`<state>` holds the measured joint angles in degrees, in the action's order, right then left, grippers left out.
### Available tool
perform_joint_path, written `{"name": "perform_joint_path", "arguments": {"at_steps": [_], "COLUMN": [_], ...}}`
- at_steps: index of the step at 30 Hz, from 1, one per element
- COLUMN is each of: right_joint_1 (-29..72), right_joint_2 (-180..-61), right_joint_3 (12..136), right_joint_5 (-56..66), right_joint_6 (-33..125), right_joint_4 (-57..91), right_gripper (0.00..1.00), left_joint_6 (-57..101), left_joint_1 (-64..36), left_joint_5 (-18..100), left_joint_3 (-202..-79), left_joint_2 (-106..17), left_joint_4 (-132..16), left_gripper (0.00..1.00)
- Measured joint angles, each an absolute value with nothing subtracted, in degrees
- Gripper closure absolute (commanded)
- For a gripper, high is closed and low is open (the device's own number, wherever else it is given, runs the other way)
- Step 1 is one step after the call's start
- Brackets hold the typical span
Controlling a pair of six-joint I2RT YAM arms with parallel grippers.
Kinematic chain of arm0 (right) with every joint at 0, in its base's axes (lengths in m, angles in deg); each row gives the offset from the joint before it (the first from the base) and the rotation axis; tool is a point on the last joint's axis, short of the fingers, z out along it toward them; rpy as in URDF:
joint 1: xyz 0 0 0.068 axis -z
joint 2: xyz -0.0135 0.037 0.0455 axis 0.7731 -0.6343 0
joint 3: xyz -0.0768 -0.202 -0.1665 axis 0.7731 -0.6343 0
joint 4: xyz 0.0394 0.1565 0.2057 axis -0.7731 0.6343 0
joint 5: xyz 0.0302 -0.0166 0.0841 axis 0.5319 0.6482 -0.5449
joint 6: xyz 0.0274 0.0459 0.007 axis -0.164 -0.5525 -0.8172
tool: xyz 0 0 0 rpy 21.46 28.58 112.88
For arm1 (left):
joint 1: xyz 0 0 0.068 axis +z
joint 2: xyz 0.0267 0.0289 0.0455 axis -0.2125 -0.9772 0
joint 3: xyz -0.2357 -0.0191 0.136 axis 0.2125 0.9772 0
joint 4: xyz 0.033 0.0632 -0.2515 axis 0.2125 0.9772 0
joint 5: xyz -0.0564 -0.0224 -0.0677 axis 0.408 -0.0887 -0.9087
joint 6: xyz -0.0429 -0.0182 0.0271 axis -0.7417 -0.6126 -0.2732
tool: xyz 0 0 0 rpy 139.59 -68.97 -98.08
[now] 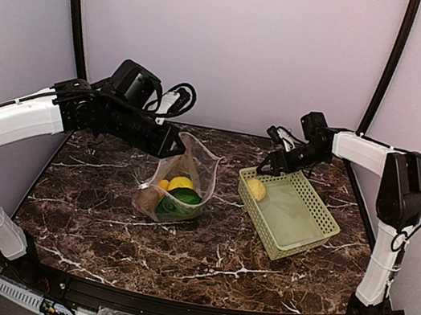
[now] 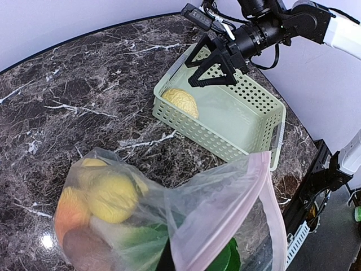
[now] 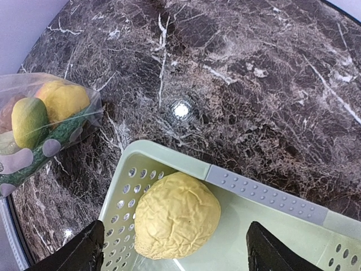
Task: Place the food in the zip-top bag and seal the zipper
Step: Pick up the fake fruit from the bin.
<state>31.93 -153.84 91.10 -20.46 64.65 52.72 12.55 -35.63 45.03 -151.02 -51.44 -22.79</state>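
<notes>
Right claw [image 3: 175,223] gaping over a wrinkled yellow plastic lemon [image 3: 176,212].
It lies in a light-green lattice basket [image 3: 265,192]; left claw [image 1: 173,144] pinches the rim of the clear dotted bag [image 1: 182,179].

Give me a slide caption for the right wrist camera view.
Open right gripper hovers over the lone yellow lemon in the light-green basket, with the partly filled zip-top bag nearby.

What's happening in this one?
The left claw is shut on the rim of the zip-top bag, holding its mouth up; several food pieces sit inside. The open right claw hovers over the green basket, above the one yellow food piece in it. The zipper is not sealed.
</notes>
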Motion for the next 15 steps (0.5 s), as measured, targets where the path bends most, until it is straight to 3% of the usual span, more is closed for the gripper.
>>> {"name": "perform_joint_path", "arguments": {"at_steps": [15], "right_joint_1": [30.5], "right_joint_2": [-156.9], "right_joint_3": [89.9], "right_joint_5": [-20.5], "right_joint_6": [65.8], "right_joint_4": [53.5], "right_gripper": [0.18], "left_joint_6": [11.3], "left_joint_1": [-35.6], "left_joint_5": [43.5], "left_joint_3": [-150.6], "left_joint_2": [-51.9], "left_joint_4": [-23.4], "left_gripper": [0.99]}}
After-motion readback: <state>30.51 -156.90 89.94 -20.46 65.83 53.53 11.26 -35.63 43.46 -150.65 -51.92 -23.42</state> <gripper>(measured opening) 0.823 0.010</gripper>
